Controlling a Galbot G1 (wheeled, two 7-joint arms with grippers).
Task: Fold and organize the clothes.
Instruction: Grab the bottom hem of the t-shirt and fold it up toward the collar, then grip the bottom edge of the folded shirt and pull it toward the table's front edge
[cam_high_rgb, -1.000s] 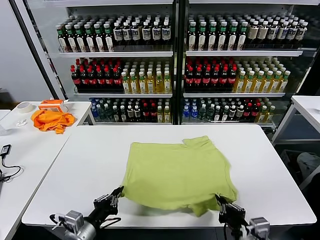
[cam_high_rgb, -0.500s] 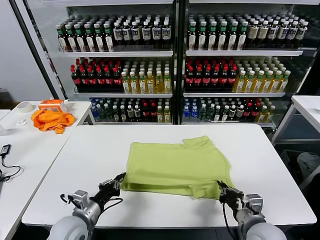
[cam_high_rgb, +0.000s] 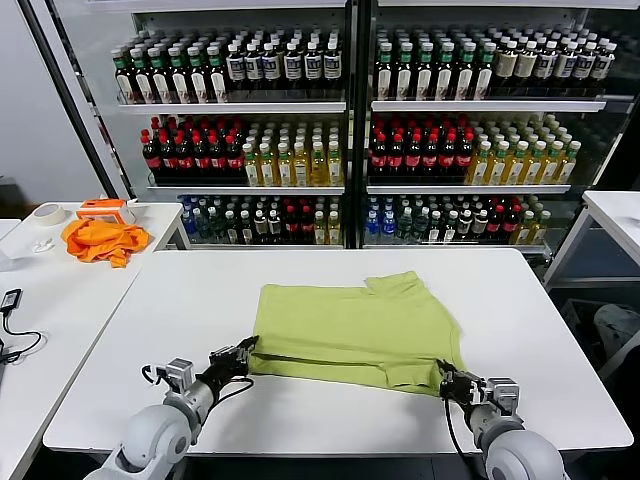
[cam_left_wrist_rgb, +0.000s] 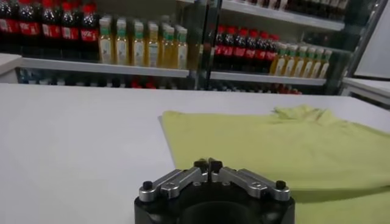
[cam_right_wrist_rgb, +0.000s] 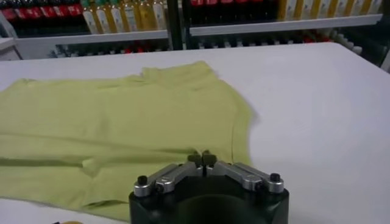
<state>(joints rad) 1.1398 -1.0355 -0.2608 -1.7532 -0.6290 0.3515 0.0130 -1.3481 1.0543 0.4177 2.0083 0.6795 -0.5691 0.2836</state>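
The lime T-shirt (cam_high_rgb: 350, 325) lies on the white table (cam_high_rgb: 200, 300), its near part doubled into a low fold along the front. My left gripper (cam_high_rgb: 245, 348) is shut at the shirt's near left corner, low over the table. My right gripper (cam_high_rgb: 443, 378) is shut at the near right corner. In the left wrist view the fingertips (cam_left_wrist_rgb: 208, 164) meet at the edge of the shirt (cam_left_wrist_rgb: 274, 140). In the right wrist view the gripper (cam_right_wrist_rgb: 201, 159) is shut over the shirt (cam_right_wrist_rgb: 122, 115). No white graphic shows.
An orange cloth (cam_high_rgb: 100, 240), an orange-and-white box (cam_high_rgb: 105, 209) and a tape roll (cam_high_rgb: 47, 213) sit on a side table at the left, with a black device and cable (cam_high_rgb: 10, 300). Glass-door coolers full of bottles (cam_high_rgb: 350, 130) stand behind. Another table (cam_high_rgb: 615, 215) is at the right.
Both grippers moved away from me over the table, carrying the shirt's near edge with them. The shirt's front edge now lies farther back and flatter.
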